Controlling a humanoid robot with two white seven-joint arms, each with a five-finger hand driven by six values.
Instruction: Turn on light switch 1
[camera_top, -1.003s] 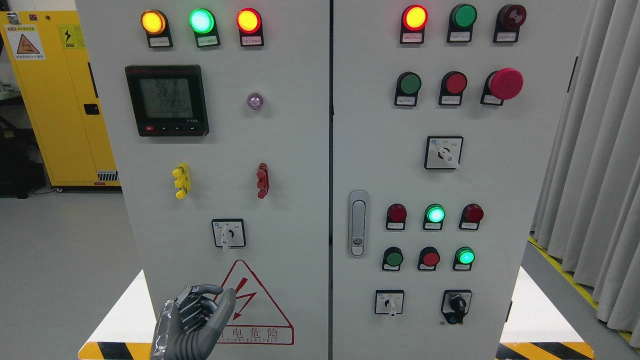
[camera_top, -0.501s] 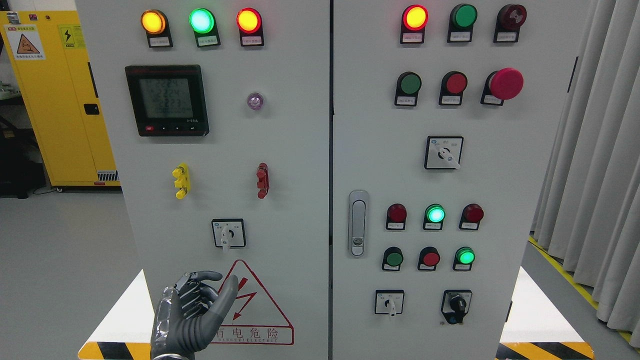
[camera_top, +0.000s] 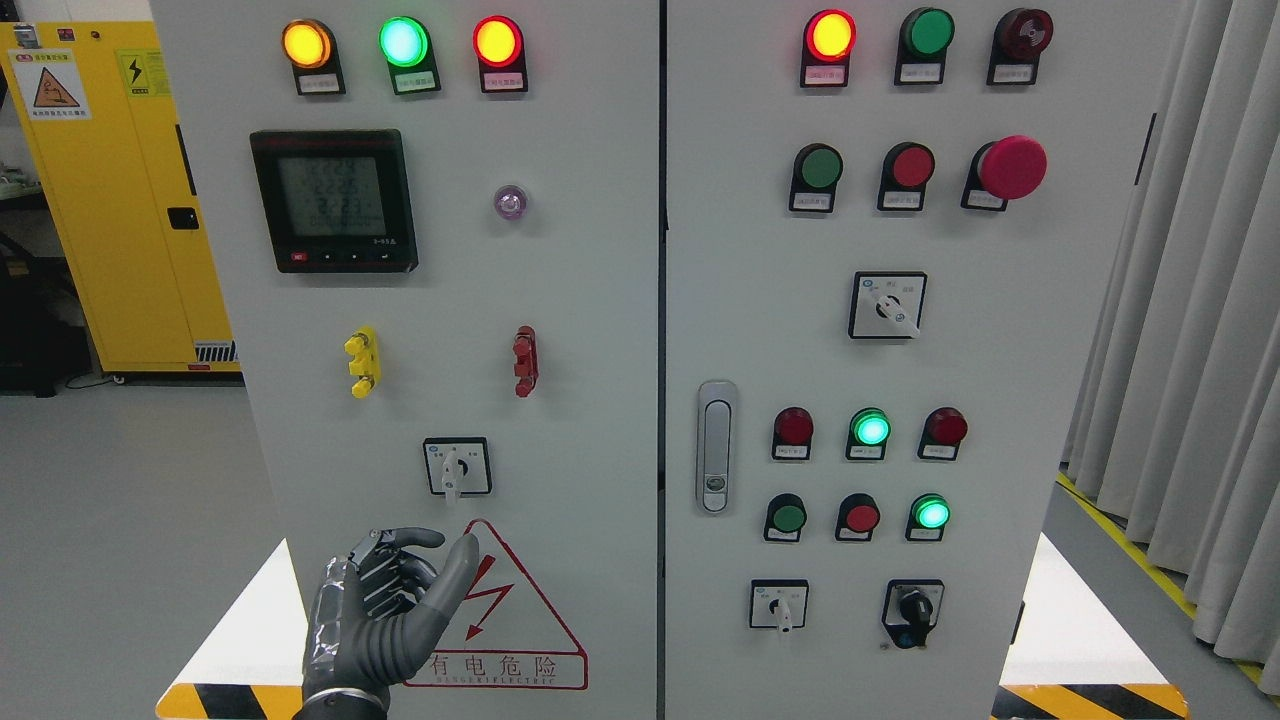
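A small rotary selector switch (camera_top: 457, 467) with a white knob pointing down sits on the left cabinet door, below the yellow (camera_top: 362, 361) and red (camera_top: 524, 360) terminals. My left hand (camera_top: 448, 543) is raised in front of the door, just below and left of that switch and apart from it. Its thumb (camera_top: 455, 575) points up and the fingers (camera_top: 400, 560) are loosely bent, holding nothing. It overlaps the red electric-danger triangle (camera_top: 510, 620). My right hand is out of view.
The right door has more selector switches (camera_top: 887, 305) (camera_top: 779, 604) (camera_top: 913, 610), push buttons, lit lamps, a red mushroom stop button (camera_top: 1010, 167) and a door latch (camera_top: 714, 445). A meter display (camera_top: 333, 200) is at upper left. A yellow cabinet (camera_top: 110, 200) stands at left and curtains (camera_top: 1190, 330) at right.
My left hand has risen and moved slightly left, closer to the selector switch on the left door. Nothing on the panel has changed.
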